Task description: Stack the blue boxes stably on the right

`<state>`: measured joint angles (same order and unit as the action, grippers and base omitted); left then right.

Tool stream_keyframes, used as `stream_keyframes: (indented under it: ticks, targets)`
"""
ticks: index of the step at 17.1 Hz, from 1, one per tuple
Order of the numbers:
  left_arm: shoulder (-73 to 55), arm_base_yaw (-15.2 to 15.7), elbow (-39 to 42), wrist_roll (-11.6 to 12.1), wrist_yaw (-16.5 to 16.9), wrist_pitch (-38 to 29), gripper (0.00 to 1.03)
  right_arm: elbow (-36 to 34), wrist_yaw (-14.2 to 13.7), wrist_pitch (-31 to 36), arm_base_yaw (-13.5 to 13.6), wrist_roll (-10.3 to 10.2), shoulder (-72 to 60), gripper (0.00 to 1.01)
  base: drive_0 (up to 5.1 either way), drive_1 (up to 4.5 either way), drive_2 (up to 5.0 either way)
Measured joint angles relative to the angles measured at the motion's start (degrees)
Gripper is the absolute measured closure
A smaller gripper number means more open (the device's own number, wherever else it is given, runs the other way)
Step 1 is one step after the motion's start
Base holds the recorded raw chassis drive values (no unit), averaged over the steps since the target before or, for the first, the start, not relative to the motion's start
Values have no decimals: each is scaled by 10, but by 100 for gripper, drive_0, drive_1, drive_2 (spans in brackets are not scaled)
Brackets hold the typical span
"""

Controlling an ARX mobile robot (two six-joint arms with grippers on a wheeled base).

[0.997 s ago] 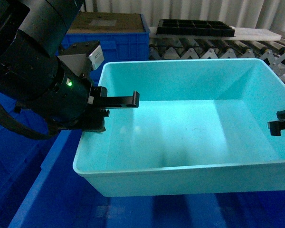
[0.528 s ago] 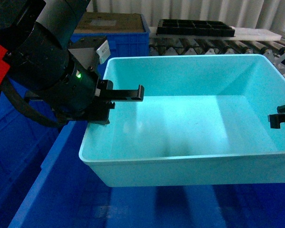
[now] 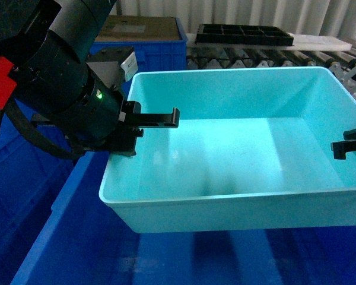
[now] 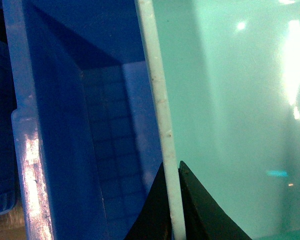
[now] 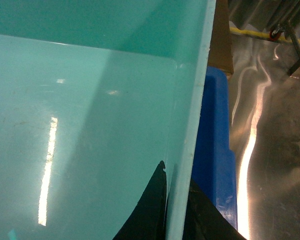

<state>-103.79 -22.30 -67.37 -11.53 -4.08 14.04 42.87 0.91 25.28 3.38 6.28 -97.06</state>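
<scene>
The tub is a light turquoise plastic box with sloping glossy walls and a flat rim, sitting between the two grippers above dark blue crates. No brand, label or writing can be read on it; the inside is plain, with faint specks and bright light reflections.

The left gripper is clamped on the tub's left rim: in the left wrist view its two black fingers sit either side of the thin pale rim, one inside the tub, one outside. The right gripper is clamped on the right rim the same way, its fingers straddling the wall.

Just outside the left gripper lies a blue crate with a gridded floor. Just outside the right gripper, a blue crate edge runs beside the tub, and past it a shiny metal floor.

Beyond the tub are another blue crate holding a brown board, a roller conveyor carrying a black divided tray, and a pale corrugated wall.
</scene>
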Motion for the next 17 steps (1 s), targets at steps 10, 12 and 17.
stream_keyframes:
  ticks: [10, 12, 17]
  targets:
    - [0, -5, -8, 30, 12, -3, 41, 0, -33, 0, 0, 75, -3, 31, 0, 0, 0]
    - [0, -5, -8, 30, 11, -3, 18, 0, -33, 0, 0, 77, -3, 7, 0, 0, 0]
    - [58, 35, -22, 25, 34, -8, 5, 56, -10, 8, -8, 75, 18, 3, 0, 0, 0]
